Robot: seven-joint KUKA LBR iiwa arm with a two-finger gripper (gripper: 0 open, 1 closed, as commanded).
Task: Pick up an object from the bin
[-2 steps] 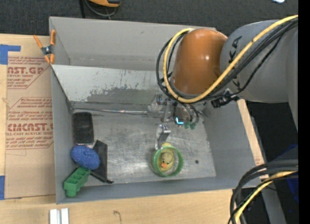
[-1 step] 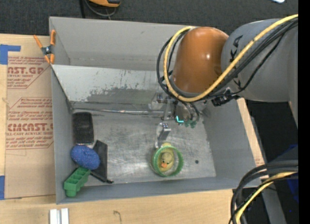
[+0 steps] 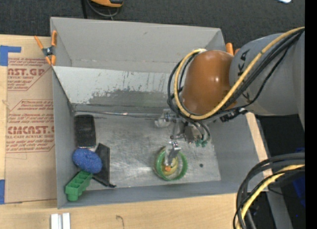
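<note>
The green ring-shaped thing, round with a yellow-orange middle, lies on the bin floor close to the floor's lower edge in the camera view, somewhat right of the middle and well clear of the corners. The gripper comes down on it from above. Its metal tip sits over the ring's centre and appears to touch it or dip into it. How far the gripper is spread cannot be told, because its parts overlap and the wrist above covers much of it. Nor can it be told whether the ring is actually gripped. The ring looks to rest flat on the floor.

Above the gripper is the wrist with its rounded orange cover and looping yellow and black cables, reaching in from the right wall.

Well apart, by the left wall, is a small group of things. A black block lies highest in the view. Below it is a blue lumpy ball, touching a flat black piece on its right. A green toy brick lies in the lower left corner.
</note>
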